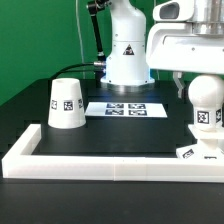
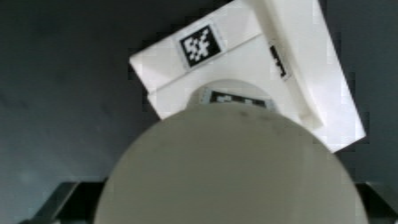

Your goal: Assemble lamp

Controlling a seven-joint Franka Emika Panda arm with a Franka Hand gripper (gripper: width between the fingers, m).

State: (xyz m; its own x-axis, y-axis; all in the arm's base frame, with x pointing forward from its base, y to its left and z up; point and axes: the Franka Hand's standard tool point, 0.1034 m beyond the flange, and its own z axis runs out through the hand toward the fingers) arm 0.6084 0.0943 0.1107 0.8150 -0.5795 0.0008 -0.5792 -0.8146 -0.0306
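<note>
My gripper (image 1: 203, 88) is shut on the white ball-shaped bulb (image 1: 206, 108), which carries a square tag, and holds it at the exterior view's right. The flat square base (image 1: 192, 151) lies just below it by the front bar, partly cut off by the picture edge. In the wrist view the bulb (image 2: 222, 160) fills the foreground between my dark fingers (image 2: 68, 203). Beyond it lies the base (image 2: 267, 60) with its tags. The bulb sits on top of the base. The truncated-cone shade (image 1: 66, 104) stands alone at the exterior view's left.
The marker board (image 1: 125, 108) lies flat in the middle, in front of the arm's white pedestal (image 1: 127, 55). A long white bar frame (image 1: 100, 161) runs along the front and up the left side of the black table.
</note>
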